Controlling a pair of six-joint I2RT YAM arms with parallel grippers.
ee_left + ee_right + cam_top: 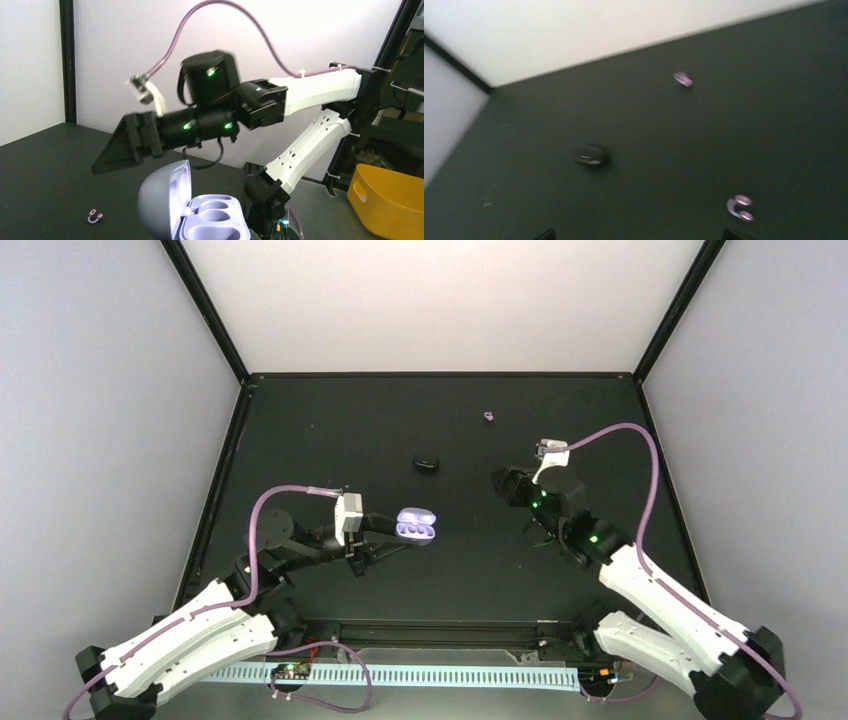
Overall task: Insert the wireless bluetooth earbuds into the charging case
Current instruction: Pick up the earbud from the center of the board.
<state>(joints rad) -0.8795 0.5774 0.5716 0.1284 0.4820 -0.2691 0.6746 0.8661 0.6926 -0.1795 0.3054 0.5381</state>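
Note:
My left gripper (392, 531) is shut on the charging case (416, 526) and holds it open above the table. In the left wrist view the case (200, 212) shows its pale lavender inside with both sockets empty and its lid upright. One purple earbud (488, 416) lies far back on the mat and shows in the right wrist view (682, 78). A second purple bud (740, 207) lies close in front of my right gripper (639, 235), near its right fingertip, and also shows in the left wrist view (95, 216). My right gripper (505, 483) is open and empty, hovering right of the case.
A small black oval object (427, 463) lies on the mat between the grippers, and shows in the right wrist view (590, 155). Black frame posts edge the mat. A yellow bin (390, 200) sits off the table.

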